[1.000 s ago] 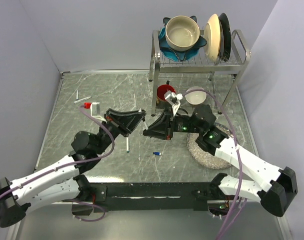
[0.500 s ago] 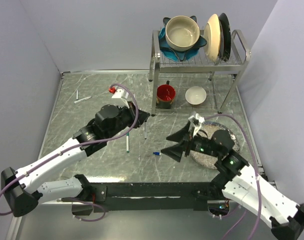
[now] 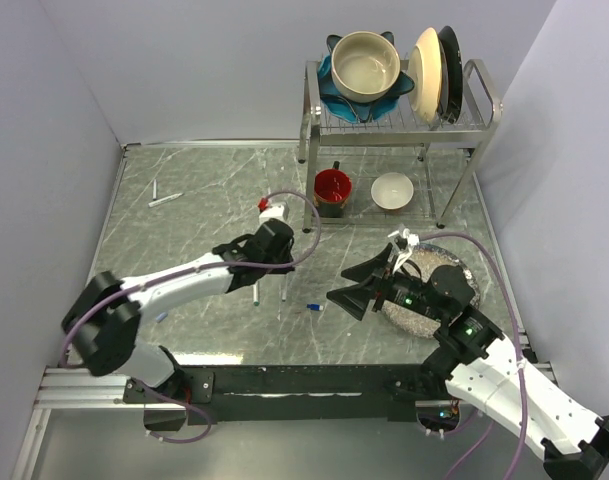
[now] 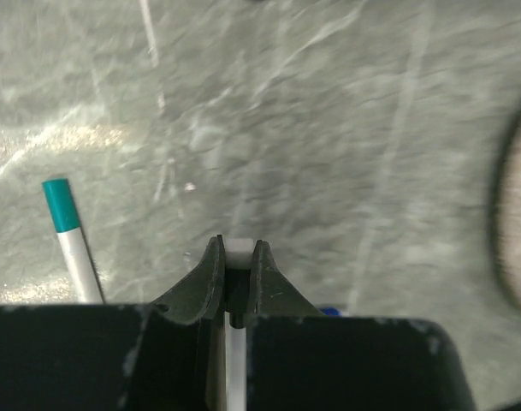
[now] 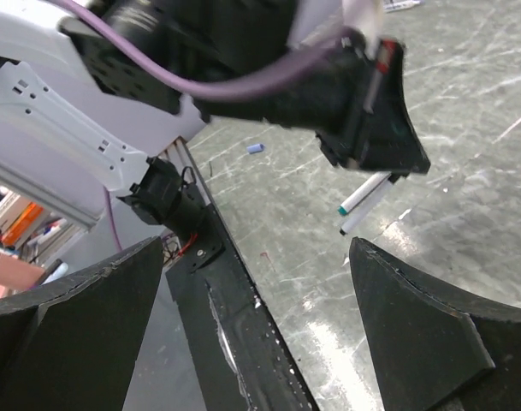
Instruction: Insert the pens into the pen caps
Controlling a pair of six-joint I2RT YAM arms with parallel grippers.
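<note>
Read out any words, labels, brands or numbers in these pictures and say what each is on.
No text is readable in any view.
White pen barrel with teal cap: no print visible.
Black left gripper, shut on a plain white pen barrel: no markings.
Black right gripper: no markings.
Orange and white clutter, lower left of right wrist view: too blurred to read.

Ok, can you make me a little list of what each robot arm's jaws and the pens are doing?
left jaws: shut on a white pen
right jaws: wide open, holding nothing
other pen: has a teal end, lies on the table beside the held one
blue cap: loose on the table, between the two arms
</note>
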